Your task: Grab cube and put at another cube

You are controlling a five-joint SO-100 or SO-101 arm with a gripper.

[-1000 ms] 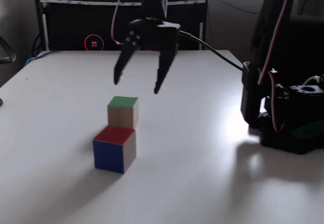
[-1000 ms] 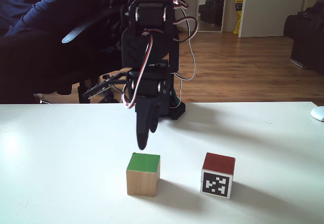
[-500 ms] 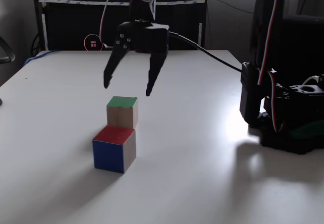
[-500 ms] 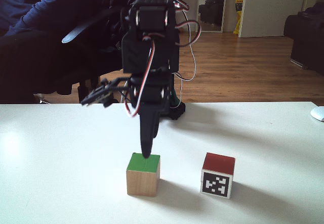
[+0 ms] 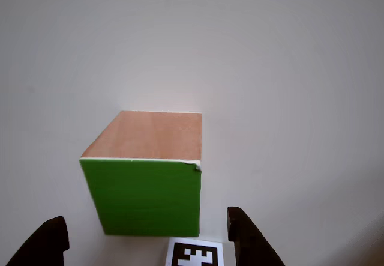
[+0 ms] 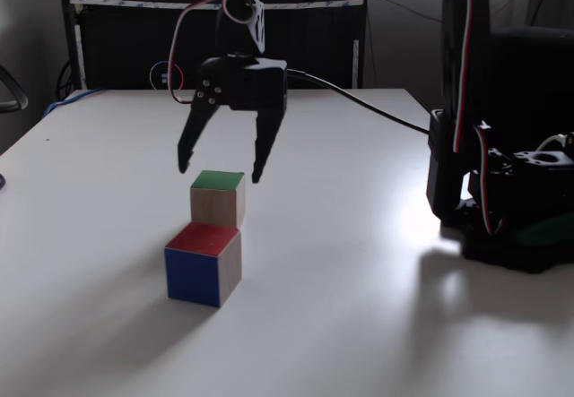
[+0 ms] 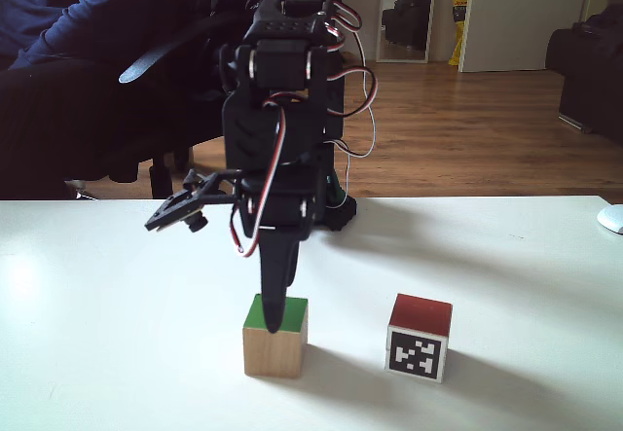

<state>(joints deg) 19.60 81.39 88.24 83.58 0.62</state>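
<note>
1. The gripper [image 6: 219, 171] hangs open just above the cube [image 6: 217, 197], one finger to each side of its green top and neither touching it.
2. In the other view the two fingertips [image 5: 246, 236] frame the cube [image 5: 144, 185] from the bottom edge, with a strip of black-and-white marker [image 5: 195, 255] showing between them.
3. The cube sits on the white table [image 6: 341, 271], its wooden sides bare.
4. The marker cube [image 7: 420, 338], red on top, stands just beside it, apart; in a fixed view [image 6: 203, 263] its near face is blue.
5. The arm's base [image 6: 502, 209] stands well off to the right in that view.
</note>
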